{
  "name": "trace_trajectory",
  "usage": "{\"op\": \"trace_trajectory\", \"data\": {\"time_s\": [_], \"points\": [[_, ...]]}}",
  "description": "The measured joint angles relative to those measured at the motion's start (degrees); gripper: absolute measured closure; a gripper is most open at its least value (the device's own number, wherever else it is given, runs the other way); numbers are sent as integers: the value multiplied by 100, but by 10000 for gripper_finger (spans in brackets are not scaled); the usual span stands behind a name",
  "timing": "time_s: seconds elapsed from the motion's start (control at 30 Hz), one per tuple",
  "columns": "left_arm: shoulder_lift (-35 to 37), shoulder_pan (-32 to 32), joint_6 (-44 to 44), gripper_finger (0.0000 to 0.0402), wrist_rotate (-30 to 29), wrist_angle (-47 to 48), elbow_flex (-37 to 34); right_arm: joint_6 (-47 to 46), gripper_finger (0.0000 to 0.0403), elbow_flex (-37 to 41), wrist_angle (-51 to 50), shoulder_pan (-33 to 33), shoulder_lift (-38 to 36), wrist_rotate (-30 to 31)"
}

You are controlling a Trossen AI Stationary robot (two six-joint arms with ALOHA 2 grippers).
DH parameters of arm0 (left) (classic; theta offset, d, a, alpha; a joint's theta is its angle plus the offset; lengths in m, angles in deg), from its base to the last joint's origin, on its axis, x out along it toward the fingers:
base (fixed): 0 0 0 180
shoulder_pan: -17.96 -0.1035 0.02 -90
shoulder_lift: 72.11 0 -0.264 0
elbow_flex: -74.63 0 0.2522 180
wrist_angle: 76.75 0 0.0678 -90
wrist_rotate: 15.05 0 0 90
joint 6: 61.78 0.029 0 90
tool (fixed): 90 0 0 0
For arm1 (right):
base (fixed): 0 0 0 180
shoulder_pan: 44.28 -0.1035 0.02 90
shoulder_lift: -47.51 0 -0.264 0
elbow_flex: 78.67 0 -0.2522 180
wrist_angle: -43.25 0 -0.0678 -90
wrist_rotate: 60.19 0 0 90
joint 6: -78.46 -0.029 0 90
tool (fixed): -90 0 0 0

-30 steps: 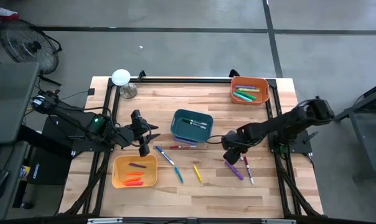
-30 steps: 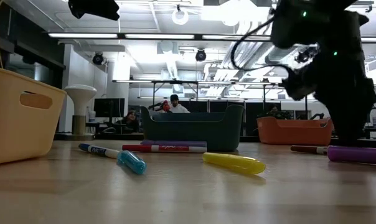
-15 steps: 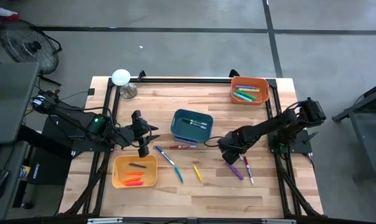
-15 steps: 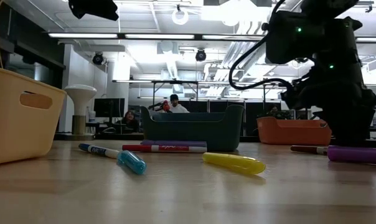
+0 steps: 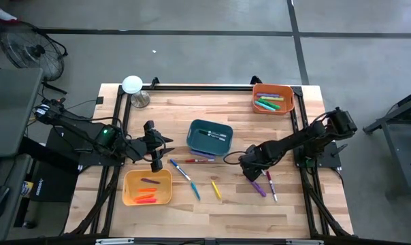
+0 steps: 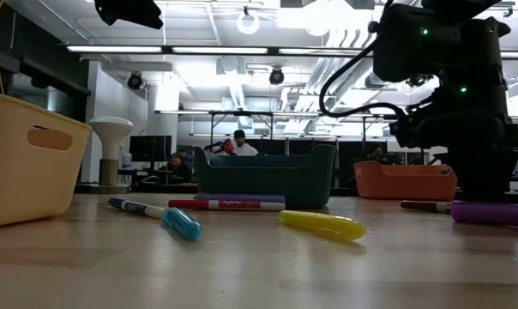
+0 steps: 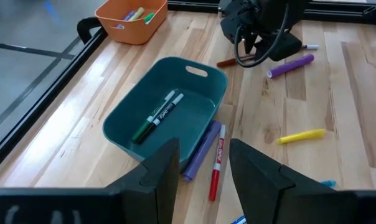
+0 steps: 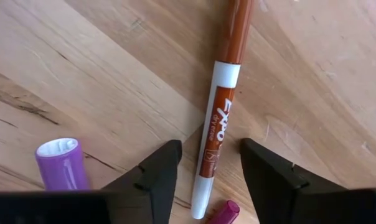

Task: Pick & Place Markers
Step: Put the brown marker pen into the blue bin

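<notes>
Since a second ago, your right arm had slid further left and lower over the table, and its fingers had drawn closer together. Your right gripper stood low over the boards, its fingers spread, one on each side of a brown-capped white-barrelled marker lying flat; nothing was pinched yet. A purple marker lay just beside it, and a second purple cap end showed near the fingertips. From above, that gripper sat right of the teal bin. Other markers lay scattered on the wood: a red one by the teal bin, a yellow one, a blue one. Your left gripper hung waiting high above the table, fingers parted, holding nothing.

The marker looked light, stiff and smooth, so it could roll or squirt from a loose pinch. You would likely do best gripping across the white barrel near its middle, square to its length.
</notes>
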Motion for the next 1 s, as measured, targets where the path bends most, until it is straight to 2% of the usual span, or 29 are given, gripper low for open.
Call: {"op": "trace_trajectory", "data": {"time_s": [0.6, 1.0], "points": [[0, 0, 0, 264, 0, -2, 0, -397, 378, -6, 73, -33, -2, -232], [0, 0, 44, 264, 1, -2, 0, -439, 383, -9, 49, -29, -4, -275]]}}
